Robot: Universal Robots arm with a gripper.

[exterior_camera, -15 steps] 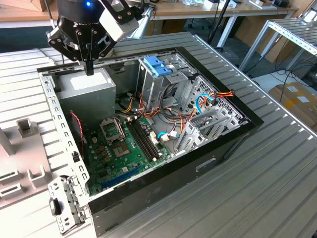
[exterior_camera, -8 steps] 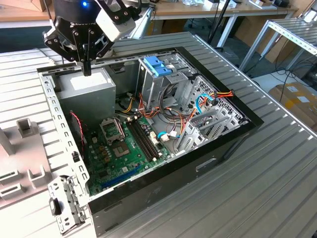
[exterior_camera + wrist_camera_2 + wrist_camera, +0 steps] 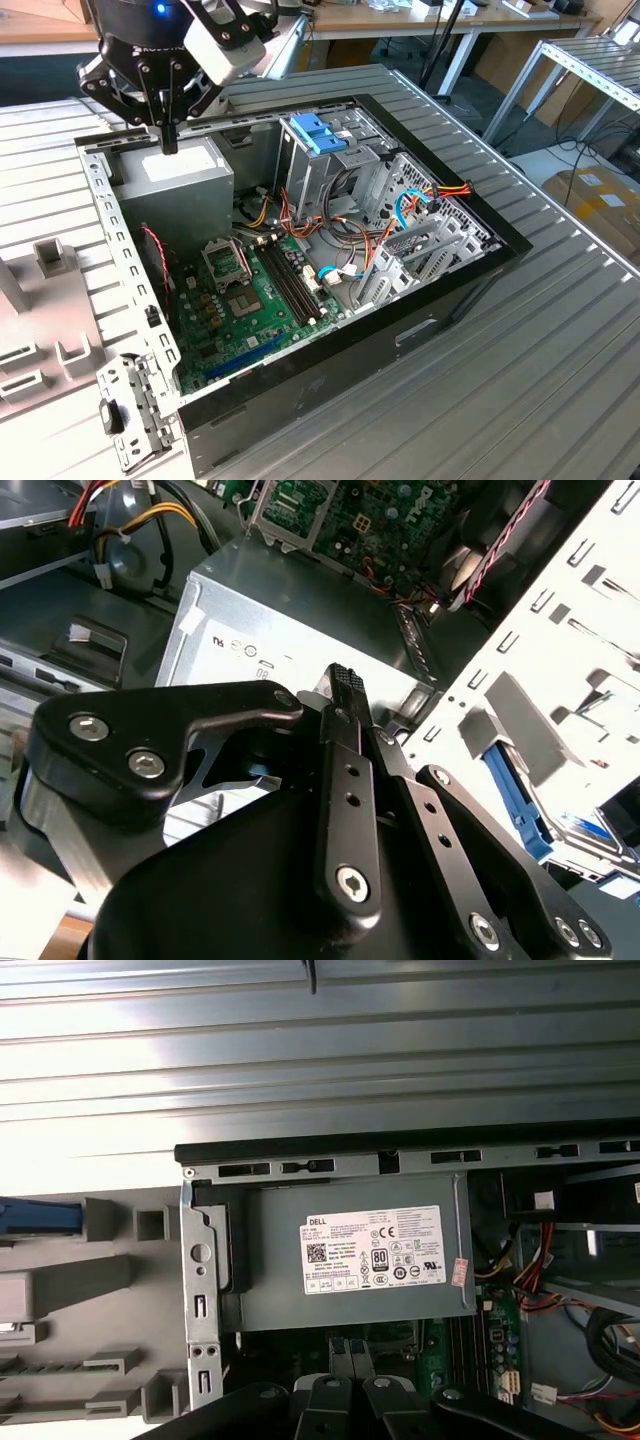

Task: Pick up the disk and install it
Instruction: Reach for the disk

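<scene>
Hovering above power supply, upper left of exterior view, with pincer pressed together on nothing. Judging disk pickup and install both yet to do.

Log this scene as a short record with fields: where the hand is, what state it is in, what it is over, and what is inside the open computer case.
hand: black robot hand, fingers shut, nothing held
position: over the grey boxy metal power supply with a white sticker; contact cannot be told
case: open black computer case, lying on its side
surface: ribbed grey metal table
inside case: green motherboard, light-blue ridged plastic latch, bundles of coloured cables
</scene>
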